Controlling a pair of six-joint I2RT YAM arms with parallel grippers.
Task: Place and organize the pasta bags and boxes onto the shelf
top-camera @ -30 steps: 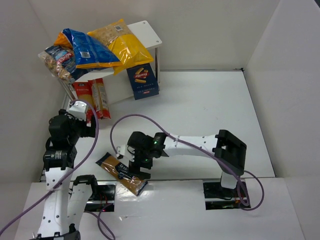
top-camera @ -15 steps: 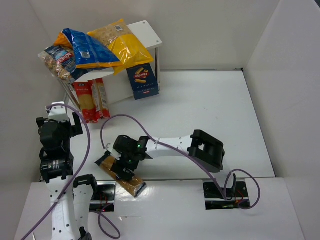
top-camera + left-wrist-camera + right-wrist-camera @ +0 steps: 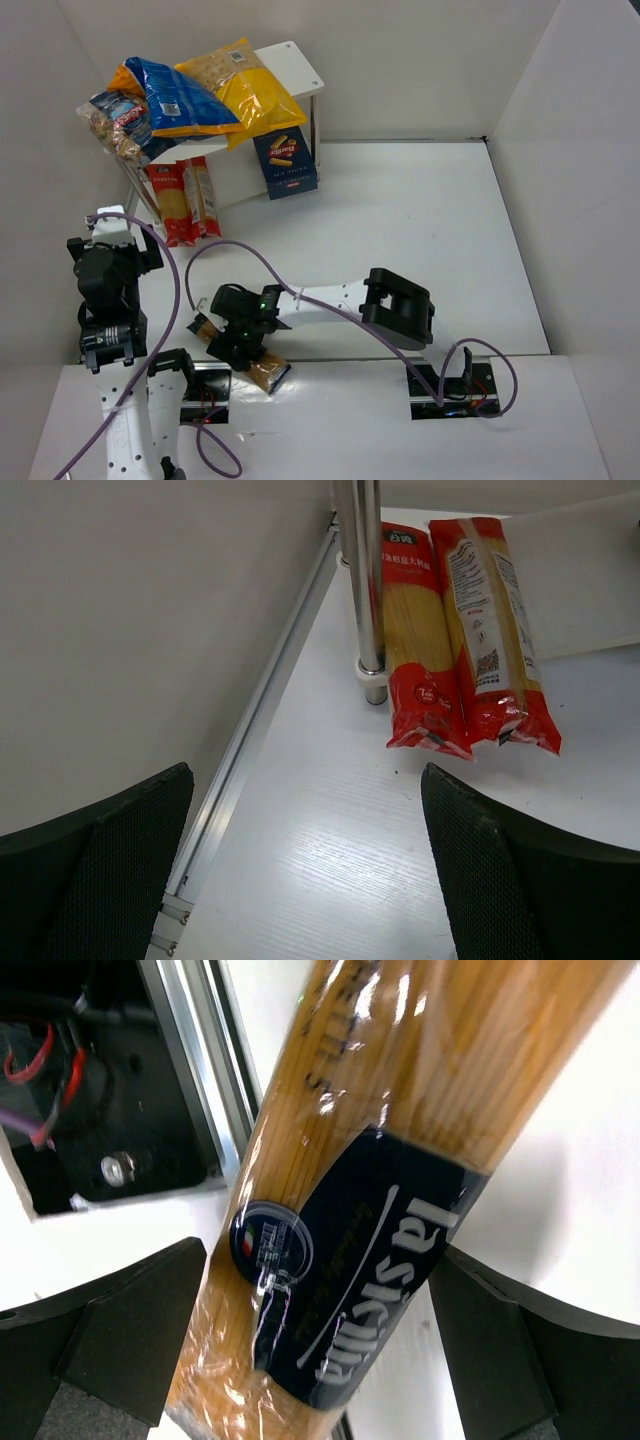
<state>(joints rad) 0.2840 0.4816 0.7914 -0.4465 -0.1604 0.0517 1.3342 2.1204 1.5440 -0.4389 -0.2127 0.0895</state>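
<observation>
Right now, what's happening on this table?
The right claw hangs open over the blue-label spaghetti pack at the near edge of the table, jaws either side, not gripping. The left claw is open and empty, facing two red spaghetti packs beside a leg of the shelf. Bags lie piled on the shelf top.

White walls (image 3: 420, 60) enclose a white table (image 3: 420, 220) with a metal rail (image 3: 262, 715) along its left edge.
</observation>
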